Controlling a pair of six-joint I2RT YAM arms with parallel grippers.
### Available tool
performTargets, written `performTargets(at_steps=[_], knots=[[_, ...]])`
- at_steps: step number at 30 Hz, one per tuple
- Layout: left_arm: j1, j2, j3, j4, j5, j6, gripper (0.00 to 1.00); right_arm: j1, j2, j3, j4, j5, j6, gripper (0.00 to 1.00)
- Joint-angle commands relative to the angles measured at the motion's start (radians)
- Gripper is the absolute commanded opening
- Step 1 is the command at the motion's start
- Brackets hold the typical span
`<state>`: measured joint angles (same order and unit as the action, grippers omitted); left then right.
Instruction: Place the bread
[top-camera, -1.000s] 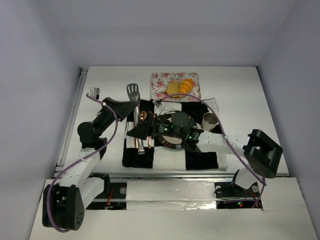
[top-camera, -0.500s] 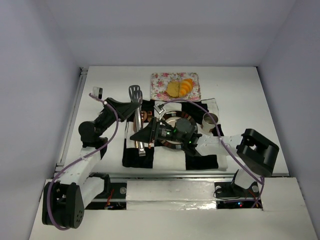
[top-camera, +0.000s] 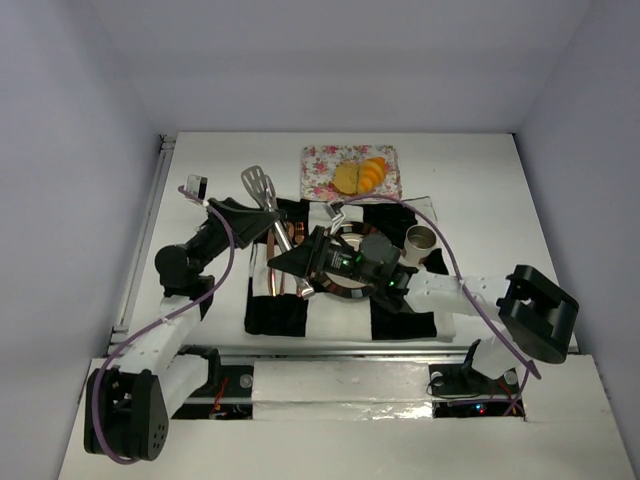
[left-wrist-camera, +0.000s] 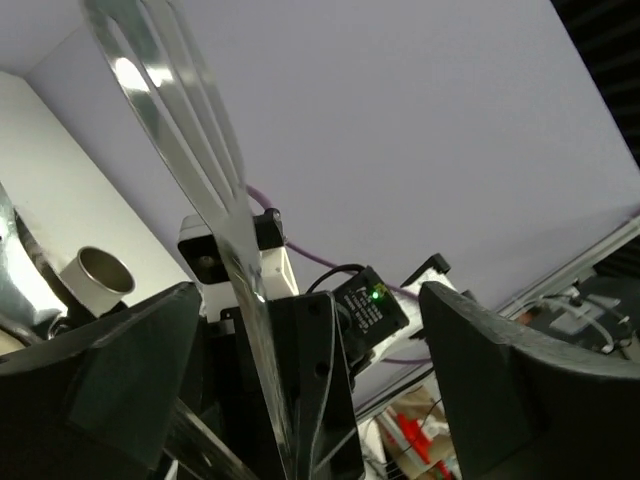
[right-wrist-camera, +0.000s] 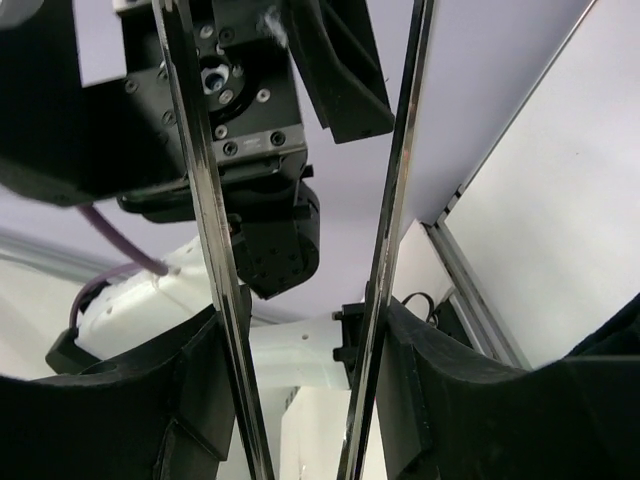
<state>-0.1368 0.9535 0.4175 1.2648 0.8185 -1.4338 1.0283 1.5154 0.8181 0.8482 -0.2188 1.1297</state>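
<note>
The bread, an orange croissant (top-camera: 374, 172) and a paler slice (top-camera: 347, 178), lies on a floral tray (top-camera: 320, 170) at the back. Metal tongs (top-camera: 258, 184) with a slotted head slant over the checkered cloth (top-camera: 405, 318). My right gripper (top-camera: 300, 263) is shut on their lower part. In the right wrist view both tong arms (right-wrist-camera: 398, 200) run between my right gripper's (right-wrist-camera: 300, 400) fingers (right-wrist-camera: 455, 400), which press on them. My left gripper (top-camera: 262, 226) stands open beside the tongs. In its wrist view the tongs' blade (left-wrist-camera: 200, 170) passes between the fingers (left-wrist-camera: 520, 390) untouched.
A striped-rim plate (top-camera: 345, 288) sits on the cloth, mostly hidden under my right arm. A small cup (top-camera: 420, 239) stands right of it and shows as well in the left wrist view, cup (left-wrist-camera: 100, 275). Copper cutlery (top-camera: 280, 285) lies on the cloth's left side.
My left gripper has opened and let go of the tongs. My right gripper has closed on them, and the tongs' head has swung left.
</note>
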Motion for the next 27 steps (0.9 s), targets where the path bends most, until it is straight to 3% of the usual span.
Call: performTargets(at_steps=[1,3,12,15,16,19,22,27], knots=[[-0.004,-0.053,0.027,0.207,0.053,0.056,0.94,-0.007,-0.055,0.035,0.011,0.058,-0.016,0.54],[-0.004,-0.068,0.030,0.171,0.062,0.076,0.99,-0.034,-0.067,0.030,0.008,0.068,0.001,0.54],[-0.004,-0.140,0.060,-0.079,0.100,0.217,0.99,-0.131,-0.167,0.026,-0.128,0.071,-0.016,0.52],[-0.004,-0.197,0.107,-0.379,0.085,0.422,0.99,-0.183,-0.217,0.061,-0.358,0.099,-0.071,0.52],[-0.004,-0.226,0.148,-0.588,0.068,0.491,0.99,-0.200,-0.227,0.075,-0.496,0.113,-0.105,0.52],[-0.004,-0.260,0.237,-0.975,-0.039,0.760,0.99,-0.276,-0.244,0.127,-0.729,0.125,-0.165,0.52],[-0.004,-0.271,0.267,-1.195,-0.156,0.919,0.99,-0.358,-0.248,0.153,-0.886,0.142,-0.221,0.52],[-0.004,-0.314,0.205,-1.257,-0.194,1.015,0.99,-0.456,-0.198,0.260,-1.088,0.186,-0.333,0.51]])
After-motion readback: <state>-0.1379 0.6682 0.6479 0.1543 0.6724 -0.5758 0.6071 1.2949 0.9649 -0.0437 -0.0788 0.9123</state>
